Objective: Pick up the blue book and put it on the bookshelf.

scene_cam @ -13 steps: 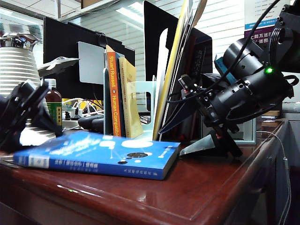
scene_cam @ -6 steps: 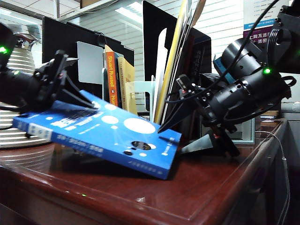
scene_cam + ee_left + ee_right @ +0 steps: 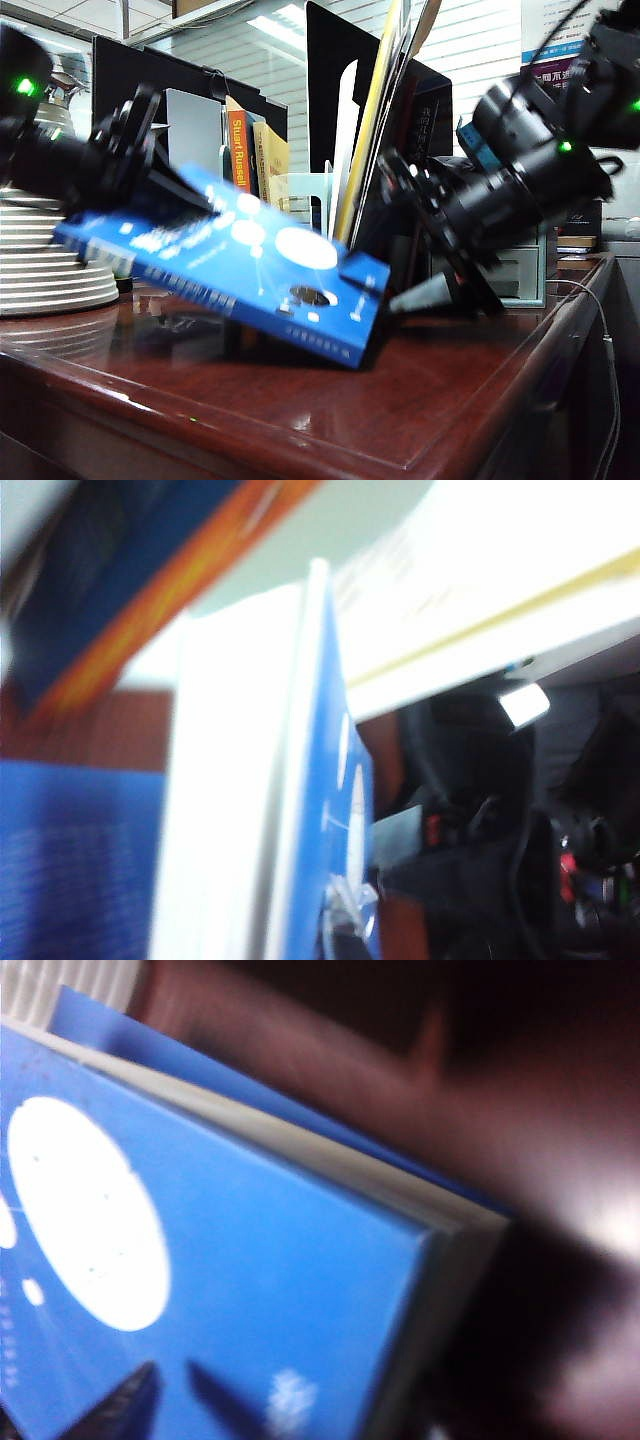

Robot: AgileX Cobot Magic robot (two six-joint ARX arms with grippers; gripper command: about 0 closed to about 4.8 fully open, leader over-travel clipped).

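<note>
The blue book (image 3: 250,265), with white circles on its cover, is tilted: its left end is in the air and its lower right corner is just off the table. My left gripper (image 3: 160,185) is shut on that raised left edge. The left wrist view shows the book's pages and cover (image 3: 310,780) edge-on, with one fingertip (image 3: 345,920) against the cover. My right gripper (image 3: 372,285) stands open at the book's right end, one dark fingertip (image 3: 130,1400) over the cover (image 3: 250,1260). The pale teal bookshelf (image 3: 300,200) stands behind the book.
An orange-spined book (image 3: 238,150) and a yellow one stand in the rack, with tall folders (image 3: 375,110) leaning beside it. A white ribbed vessel (image 3: 50,270) is at the left and a grey drawer organizer (image 3: 520,270) at the right. The dark wood table's front edge (image 3: 400,450) is near.
The book lay flat a second ago. My left gripper has taken its left edge and lifted it, tipping the book toward its right corner. The right gripper moved up slightly and opened a little.
</note>
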